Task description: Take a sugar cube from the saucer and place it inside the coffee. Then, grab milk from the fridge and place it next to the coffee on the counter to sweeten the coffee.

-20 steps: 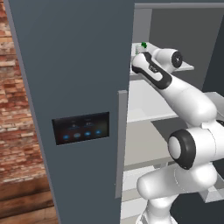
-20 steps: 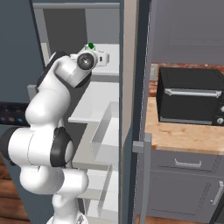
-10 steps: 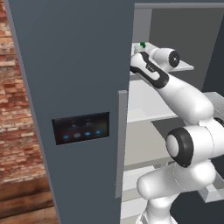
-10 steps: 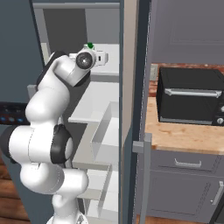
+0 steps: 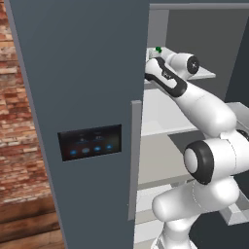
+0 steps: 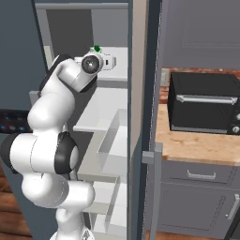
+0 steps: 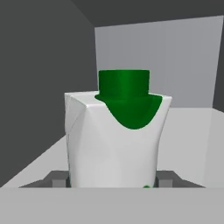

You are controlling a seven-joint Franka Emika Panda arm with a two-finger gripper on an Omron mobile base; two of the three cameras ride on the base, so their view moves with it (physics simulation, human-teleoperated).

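Inside the open fridge [image 5: 97, 73], white shelves run back into grey walls, and the arm reaches deep onto the upper shelf [image 6: 117, 58]. There's the milk [image 7: 116, 140], a white carton with a green cap, standing upright on that shelf, dead centre in the hand view. The hand [image 7: 113, 179] sits right at the carton's base, one dark fingertip [image 7: 57, 178] pressed against each side — jaws drawn in to carton width, and it looks like a grip on the milk. From the right base view, the green cap peeks just above the wrist. So this is the milk-fetching step, with the carton not yet off the shelf. Next call, I'd say: lift it cleanly, back out past the fridge door, then carry it over toward the wooden surface [image 6: 197, 145] beside the fridge, under the black oven [image 6: 204, 108].
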